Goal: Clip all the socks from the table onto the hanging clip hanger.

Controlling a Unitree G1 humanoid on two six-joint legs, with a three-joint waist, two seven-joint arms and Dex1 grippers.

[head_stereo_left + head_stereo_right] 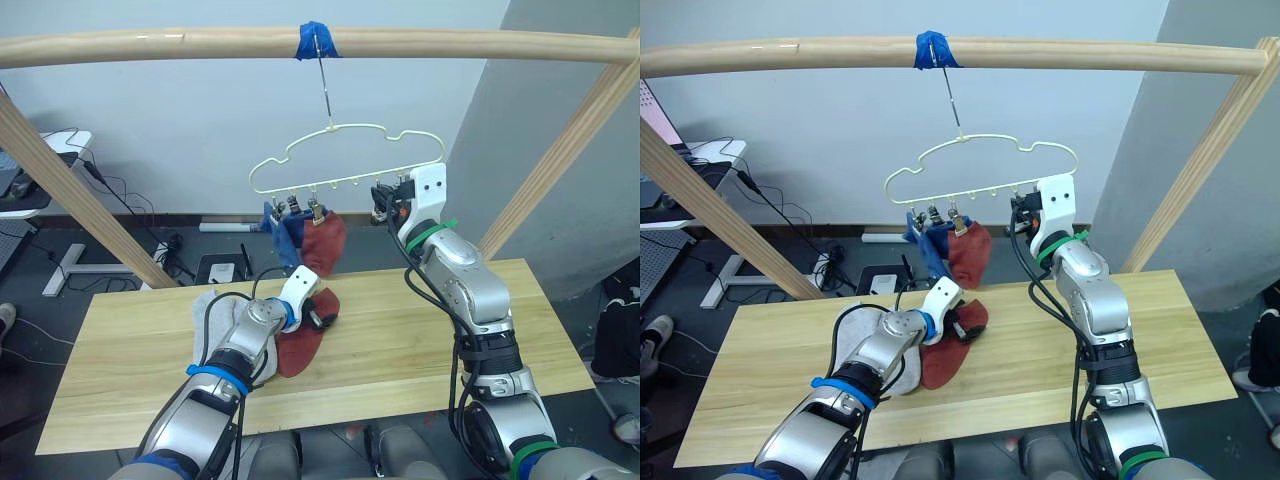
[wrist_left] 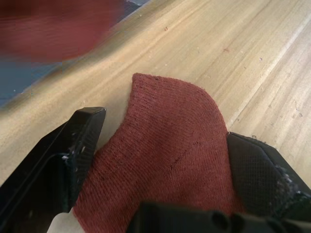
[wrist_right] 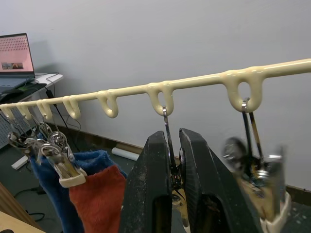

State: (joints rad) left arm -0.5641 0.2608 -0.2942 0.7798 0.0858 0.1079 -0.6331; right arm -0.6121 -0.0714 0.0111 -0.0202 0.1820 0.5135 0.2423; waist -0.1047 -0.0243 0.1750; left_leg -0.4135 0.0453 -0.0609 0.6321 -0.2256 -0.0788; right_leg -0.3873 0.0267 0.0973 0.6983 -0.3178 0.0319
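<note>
**Red sock pickup, clip held ready**

Left gripper (image 2: 165, 174): fingers spread, straddling the red sock (image 2: 165, 145) flat on the table (image 1: 420, 330). Not yet clenched. The knit is soft, light and limp; judged best pinched at the cuff edge.

Right gripper (image 3: 175, 174): fingers clenched on a clip (image 3: 170, 141) of the hanger (image 1: 350, 160), at 3 o'clock of the hung socks (image 1: 305, 240).

Left arm reaches low across the table; right arm is raised, forearm upright. A grey sock (image 1: 205, 310) lies at 9 o'clock of the red one.
</note>
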